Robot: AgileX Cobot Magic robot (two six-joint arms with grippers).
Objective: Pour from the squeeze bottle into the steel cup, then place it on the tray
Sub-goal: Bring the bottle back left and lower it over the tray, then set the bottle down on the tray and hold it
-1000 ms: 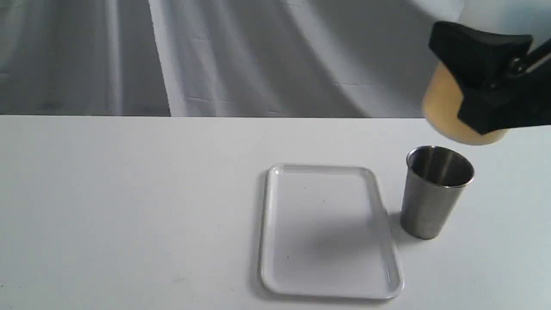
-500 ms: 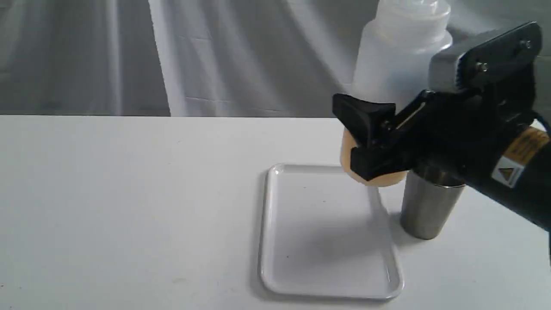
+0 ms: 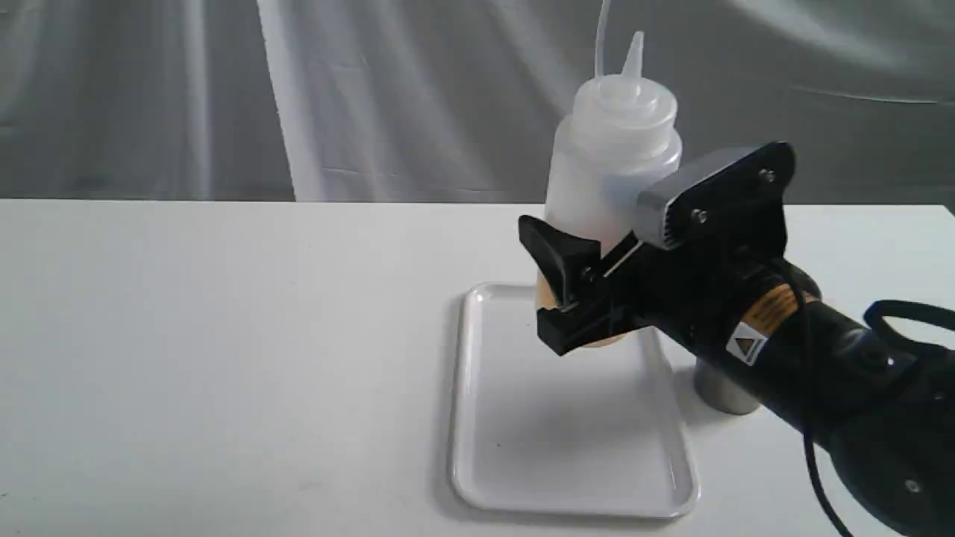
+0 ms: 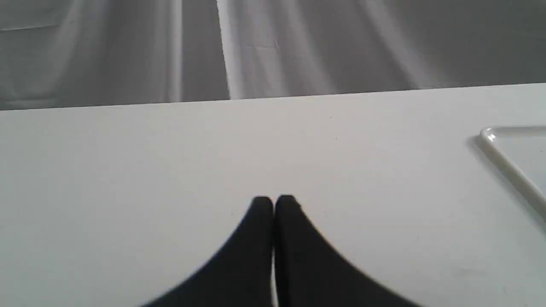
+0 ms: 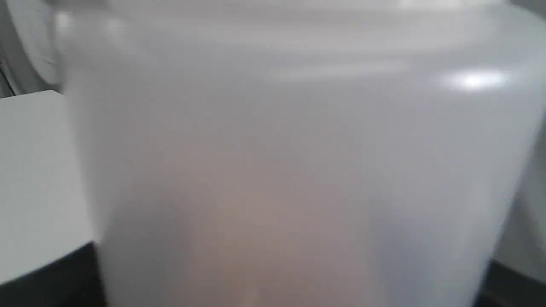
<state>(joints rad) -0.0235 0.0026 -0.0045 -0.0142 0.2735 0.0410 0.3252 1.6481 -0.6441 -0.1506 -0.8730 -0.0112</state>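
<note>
My right gripper (image 3: pixel 578 298) is shut on the lower part of the squeeze bottle (image 3: pixel 608 171), which stands nearly upright with its nozzle pointing up and amber liquid at the bottom. The bottle's base is still well above the far end of the white tray (image 3: pixel 477 462). In the right wrist view the bottle (image 5: pixel 298 149) fills the picture as a blur. The steel cup (image 3: pixel 722 395) stands right of the tray, mostly hidden behind my right arm. My left gripper (image 4: pixel 273 202) hovers shut and empty over bare table, left of the tray's corner (image 4: pixel 512 166).
The white table (image 3: pixel 224 358) stretches left of the tray, with a grey draped cloth (image 3: pixel 373 97) behind its far edge. A black cable (image 3: pixel 906 309) loops off the right arm near the right edge.
The right gripper has carried the bottle left and down, from high above the cup to lower down, still well above the tray's far end. The arm now covers most of the cup.
</note>
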